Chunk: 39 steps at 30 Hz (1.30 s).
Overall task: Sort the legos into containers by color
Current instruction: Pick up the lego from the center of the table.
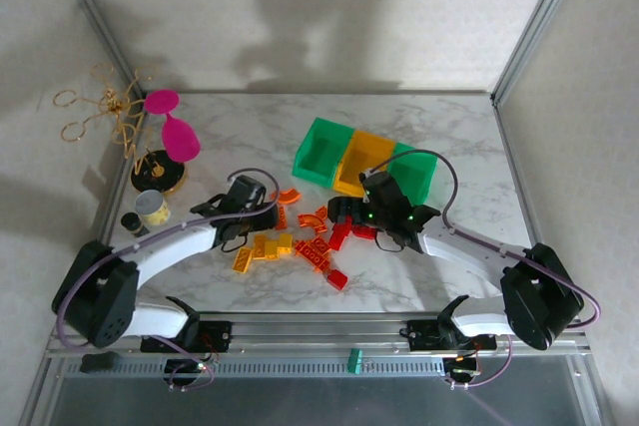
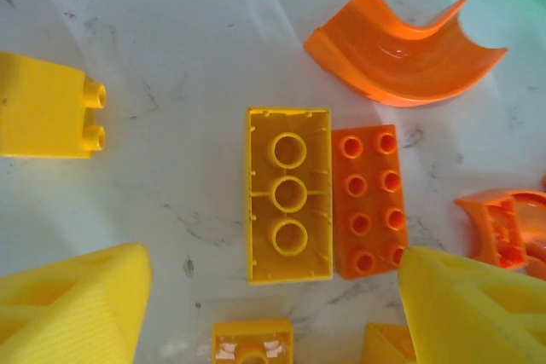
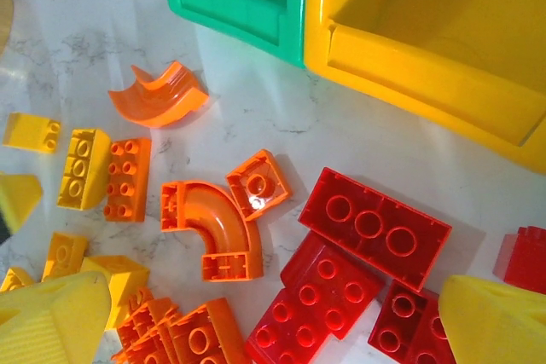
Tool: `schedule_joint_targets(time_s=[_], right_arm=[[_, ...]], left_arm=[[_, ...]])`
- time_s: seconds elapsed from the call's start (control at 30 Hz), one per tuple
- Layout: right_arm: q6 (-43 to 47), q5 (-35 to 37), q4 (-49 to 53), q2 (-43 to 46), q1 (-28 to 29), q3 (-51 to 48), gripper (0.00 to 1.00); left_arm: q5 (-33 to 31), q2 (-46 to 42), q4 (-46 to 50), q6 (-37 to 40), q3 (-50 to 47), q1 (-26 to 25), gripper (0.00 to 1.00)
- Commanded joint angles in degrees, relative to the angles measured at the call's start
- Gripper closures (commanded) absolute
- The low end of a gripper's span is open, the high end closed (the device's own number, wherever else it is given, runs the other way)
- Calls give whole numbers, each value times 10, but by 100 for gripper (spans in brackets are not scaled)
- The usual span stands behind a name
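The legos [image 1: 300, 238] lie scattered on the marble table between both arms: yellow ones to the left, orange in the middle, red to the right. My left gripper [image 2: 273, 283] is open low over an upturned yellow brick [image 2: 288, 195] and a studded orange brick [image 2: 368, 200] lying side by side; neither finger touches them. An orange arch [image 2: 401, 57] lies beyond. My right gripper [image 3: 275, 296] is open above several red bricks [image 3: 373, 226], with an orange arch [image 3: 213, 228] to their left. The containers stand behind: green [image 1: 321, 152], yellow-orange [image 1: 361, 162], green [image 1: 414, 172].
At the table's left stand a cream cup [image 1: 153, 208], a small black cylinder [image 1: 134, 223], a pink goblet [image 1: 180, 137] and a gold wire stand [image 1: 110, 112]. Metal frame posts rise at the back corners. Bare marble stretches behind the containers.
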<state>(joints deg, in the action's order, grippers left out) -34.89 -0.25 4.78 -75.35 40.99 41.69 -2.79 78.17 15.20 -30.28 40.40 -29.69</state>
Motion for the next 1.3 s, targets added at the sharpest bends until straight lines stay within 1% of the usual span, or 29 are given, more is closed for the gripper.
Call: schedule_joint_targets(time_s=[0.0, 0.17, 0.33, 0.5, 0.63, 0.73, 0.93, 1.07, 1.1, 1.13, 1.27], right_arm=[[-21, -6, -22, -9, 3, 9, 1], [-13, 10, -12, -15, 3, 16, 1], [-13, 5, -23, -22, 3, 16, 1], [-12, 1, -22, -32, 3, 20, 1], [-9, 3, -23, -34, 3, 23, 1], [-2, 6, -20, -37, 2, 32, 1], [5, 6, -7, -34, 1, 49, 1], [9, 4, -4, -27, -9, 58, 1], [10, 4, -2, -25, -9, 59, 1], [8, 5, 1, -23, -29, 61, 1], [8, 10, 9, -12, -58, 64, 1]], left_arm=[[-33, 27, 12, 12, 24, -7, 29], [-41, 93, 2, 20, 45, -7, 38], [-37, 130, -15, 22, 60, -8, 44], [-44, 136, -19, 20, 63, -9, 55], [-44, 133, -18, 22, 60, -10, 67], [-43, 125, -14, 24, 57, -9, 72], [-53, 85, 17, 20, 72, -10, 74], [-55, 58, 23, 19, 108, -12, 74], [-57, 57, 22, 19, 122, -12, 74], [-57, 59, 24, 18, 138, -12, 74], [-31, 93, 9, 22, 206, -17, 75]])
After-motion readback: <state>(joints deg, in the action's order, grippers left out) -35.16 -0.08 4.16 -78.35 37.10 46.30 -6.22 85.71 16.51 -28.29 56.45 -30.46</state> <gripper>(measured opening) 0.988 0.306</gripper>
